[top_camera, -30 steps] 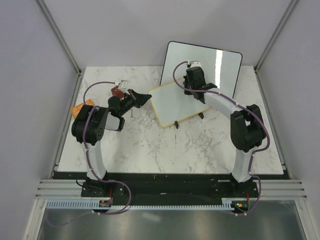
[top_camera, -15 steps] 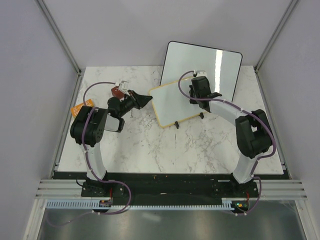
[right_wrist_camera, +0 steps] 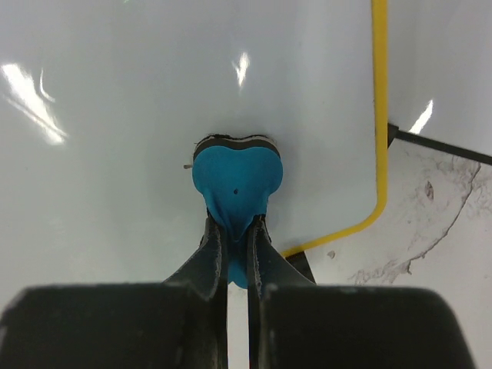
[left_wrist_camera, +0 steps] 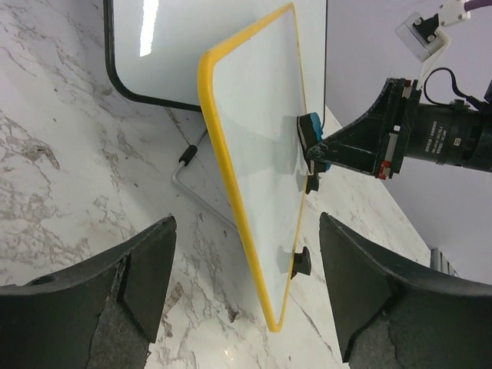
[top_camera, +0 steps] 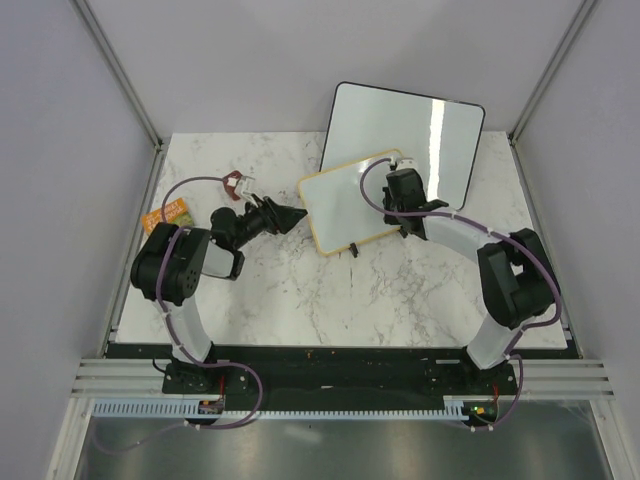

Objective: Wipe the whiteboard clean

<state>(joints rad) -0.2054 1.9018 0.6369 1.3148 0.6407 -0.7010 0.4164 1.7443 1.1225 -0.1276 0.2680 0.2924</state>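
Left fingers opening beside whiteboard; right fingers still clench blue eraser

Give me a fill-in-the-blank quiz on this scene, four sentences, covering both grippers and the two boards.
The right gripper is shut on a ____ eraser.
The eraser presses against the whiteboard, whose frame is ____.
On the left gripper the jaws stand ____, holding nothing.
Behind the whiteboard leans a larger board with a ____ frame.
Missing words: blue; yellow; open; black.
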